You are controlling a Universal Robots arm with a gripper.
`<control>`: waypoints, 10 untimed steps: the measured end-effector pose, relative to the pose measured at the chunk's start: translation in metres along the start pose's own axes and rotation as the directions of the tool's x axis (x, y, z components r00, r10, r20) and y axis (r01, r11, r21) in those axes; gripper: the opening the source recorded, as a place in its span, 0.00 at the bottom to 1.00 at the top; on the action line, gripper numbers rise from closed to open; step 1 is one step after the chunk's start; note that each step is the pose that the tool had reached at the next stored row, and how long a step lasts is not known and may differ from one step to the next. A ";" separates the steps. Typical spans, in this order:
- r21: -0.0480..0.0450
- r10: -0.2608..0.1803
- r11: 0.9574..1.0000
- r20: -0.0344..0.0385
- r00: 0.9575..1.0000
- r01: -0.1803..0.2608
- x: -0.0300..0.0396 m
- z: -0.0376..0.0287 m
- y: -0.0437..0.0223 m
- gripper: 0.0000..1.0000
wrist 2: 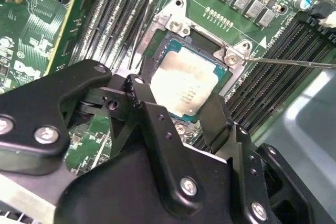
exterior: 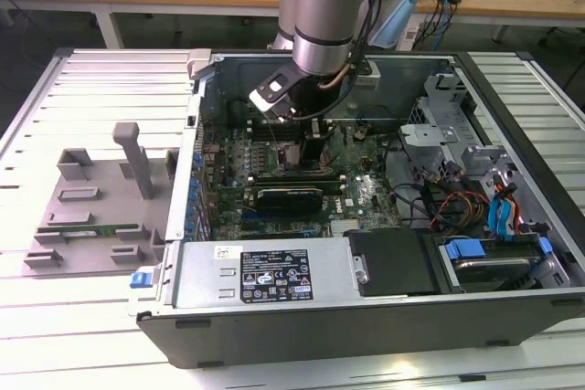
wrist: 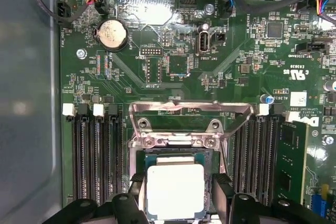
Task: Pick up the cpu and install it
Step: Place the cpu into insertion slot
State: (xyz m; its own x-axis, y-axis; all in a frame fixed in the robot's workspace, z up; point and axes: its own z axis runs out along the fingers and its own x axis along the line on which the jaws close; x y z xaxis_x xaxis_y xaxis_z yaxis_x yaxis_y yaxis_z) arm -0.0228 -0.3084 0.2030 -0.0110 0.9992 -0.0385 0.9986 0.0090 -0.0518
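The cpu (wrist: 175, 190) (wrist 2: 181, 87), a small square chip with a silver-grey top and pale rim, sits inside the black socket frame (wrist 2: 157, 56) on the green motherboard (wrist: 173, 66). My gripper (wrist: 178, 182) (wrist 2: 176, 98) stands over it with a black finger beside each of two opposite edges, open around the chip. I cannot tell whether the chip rests fully in the socket. The metal bracket (wrist: 184, 111) is swung open beyond the socket, and its thin lever (wrist 2: 294, 62) sticks out sideways. In the exterior view the gripper (exterior: 311, 148) reaches down into the open computer case (exterior: 196, 134).
Black memory slots (wrist: 97, 156) run along both sides of the socket, and a green memory stick (wrist: 290, 156) stands in one. A coin battery (wrist: 111, 33) and cables lie further off. The case holds drive bays (exterior: 484, 253) and a power supply (exterior: 274, 276). A grey fixture (exterior: 91, 198) lies outside.
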 end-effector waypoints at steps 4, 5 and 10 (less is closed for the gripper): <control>0.000 -0.001 1.000 -0.013 1.000 0.001 -0.0041 0.0002 0.0000 0.62; 0.000 -0.001 1.000 -0.018 1.000 0.001 -0.0041 0.0001 0.0000 0.62; 0.000 -0.001 1.000 -0.023 1.000 0.001 -0.0042 -0.0121 -0.0006 0.62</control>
State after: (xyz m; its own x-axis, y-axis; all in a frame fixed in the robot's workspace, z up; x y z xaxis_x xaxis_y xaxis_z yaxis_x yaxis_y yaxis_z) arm -0.0228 -0.3122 0.2153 -0.0111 0.9998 -0.0157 0.9986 0.0103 -0.0515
